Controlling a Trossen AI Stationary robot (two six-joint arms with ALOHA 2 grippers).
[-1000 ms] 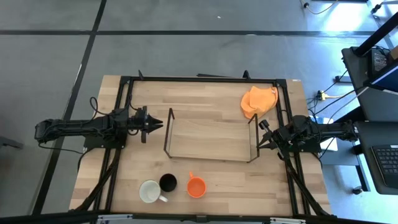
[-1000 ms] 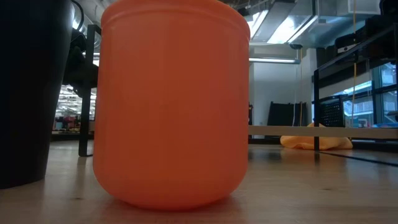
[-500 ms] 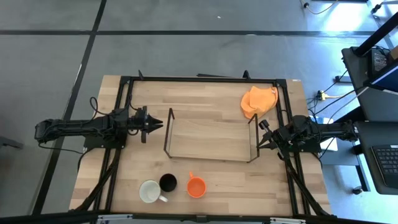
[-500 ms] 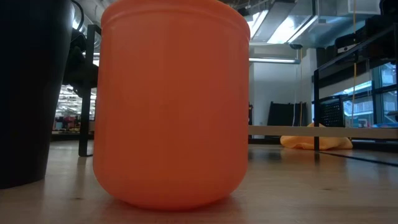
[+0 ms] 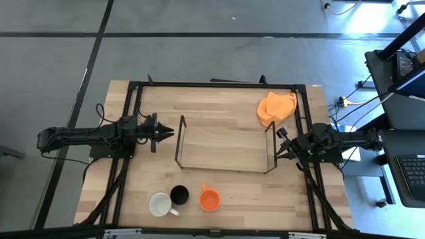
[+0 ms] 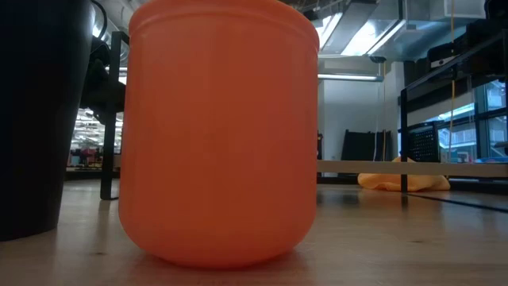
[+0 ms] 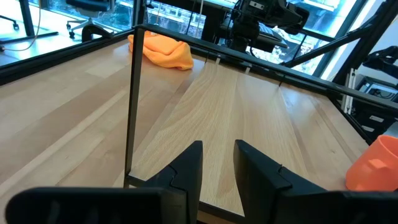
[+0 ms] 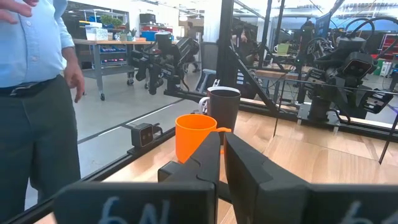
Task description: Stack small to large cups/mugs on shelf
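Wooden table (image 5: 219,113) carries wire shelf (image 5: 226,143); orange cloth (image 5: 276,107); white (image 5: 160,204), black (image 5: 179,194), orange mugs (image 5: 209,199).

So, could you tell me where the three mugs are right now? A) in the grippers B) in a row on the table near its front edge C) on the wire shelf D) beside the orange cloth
B: the white mug, black mug and orange mug sit in a row on the table, apart from the empty wire shelf.

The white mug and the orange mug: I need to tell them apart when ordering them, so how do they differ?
The white mug looks wider than the orange mug. The white mug's handle points toward the table's near right, the orange mug's toward the shelf. The white mug sits left of the black cup, the orange mug right. Both stand upright, off the shelf.
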